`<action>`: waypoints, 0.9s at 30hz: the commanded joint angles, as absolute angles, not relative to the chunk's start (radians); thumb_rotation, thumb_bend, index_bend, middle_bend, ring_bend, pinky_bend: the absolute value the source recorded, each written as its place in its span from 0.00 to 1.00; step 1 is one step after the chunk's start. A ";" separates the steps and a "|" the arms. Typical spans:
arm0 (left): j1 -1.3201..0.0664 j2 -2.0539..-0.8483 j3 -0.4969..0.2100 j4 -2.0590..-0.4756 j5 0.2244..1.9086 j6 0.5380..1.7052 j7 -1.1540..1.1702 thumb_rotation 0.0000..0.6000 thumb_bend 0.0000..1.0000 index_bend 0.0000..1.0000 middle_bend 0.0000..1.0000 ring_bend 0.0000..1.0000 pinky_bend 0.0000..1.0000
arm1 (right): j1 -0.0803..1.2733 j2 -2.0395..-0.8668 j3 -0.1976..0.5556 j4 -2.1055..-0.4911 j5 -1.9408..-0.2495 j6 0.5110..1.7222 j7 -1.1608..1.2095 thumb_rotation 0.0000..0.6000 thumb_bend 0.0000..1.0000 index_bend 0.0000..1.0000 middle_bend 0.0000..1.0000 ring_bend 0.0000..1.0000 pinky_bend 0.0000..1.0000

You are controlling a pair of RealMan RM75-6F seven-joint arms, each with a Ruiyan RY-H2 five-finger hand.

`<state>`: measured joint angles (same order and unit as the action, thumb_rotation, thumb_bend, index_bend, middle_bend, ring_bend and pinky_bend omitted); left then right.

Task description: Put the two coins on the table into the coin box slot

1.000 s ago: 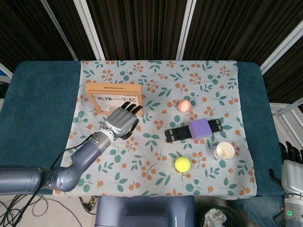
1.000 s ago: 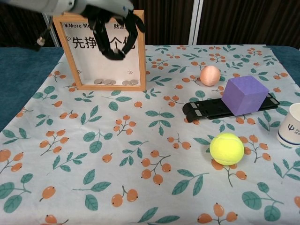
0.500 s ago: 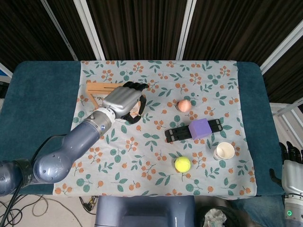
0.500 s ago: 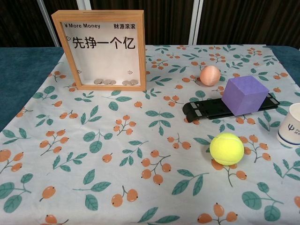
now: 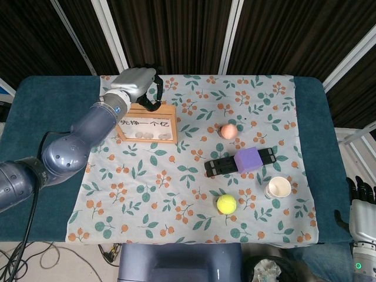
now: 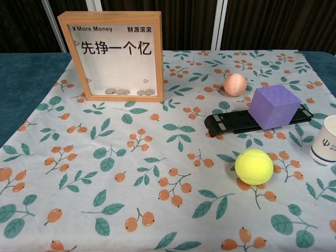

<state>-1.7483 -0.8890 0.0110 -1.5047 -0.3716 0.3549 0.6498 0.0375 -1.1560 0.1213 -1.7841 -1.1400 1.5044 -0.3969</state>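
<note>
The wooden coin box point(image 5: 147, 122) point(image 6: 113, 55) stands upright at the back left of the floral cloth, with several coins point(image 6: 128, 92) lying along its bottom behind the clear front. My left hand point(image 5: 138, 82) hovers over the box's top edge with its dark fingers point(image 5: 154, 93) curled downward. Whether a coin sits between them is hidden. I see no loose coin on the cloth. My right hand point(image 5: 361, 202) hangs low off the table's front right corner, fingers apart and holding nothing. The chest view shows neither hand.
On the right half of the cloth lie a peach ball point(image 5: 229, 130), a purple cube point(image 5: 248, 159) on a black clip strip point(image 5: 220, 166), a yellow tennis ball point(image 5: 226, 204) and a white paper cup point(image 5: 277, 188).
My left hand has risen from in front of the box and moved back, to above its top edge. It has left the chest view. The right hand has stayed still.
</note>
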 commanded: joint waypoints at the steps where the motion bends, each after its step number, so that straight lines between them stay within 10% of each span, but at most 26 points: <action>1: -1.776 -0.941 0.079 -1.422 -0.370 0.312 0.647 1.00 0.60 0.69 0.04 0.00 0.00 | 0.037 -1.159 0.121 -1.782 -1.140 1.507 -0.400 1.00 0.41 0.10 0.04 0.08 0.00; 27: -1.806 -1.164 0.383 -1.051 -0.064 -0.027 0.120 1.00 0.62 0.69 0.04 0.00 0.00 | 0.036 -1.163 0.120 -1.782 -1.132 1.503 -0.413 1.00 0.41 0.10 0.04 0.08 0.00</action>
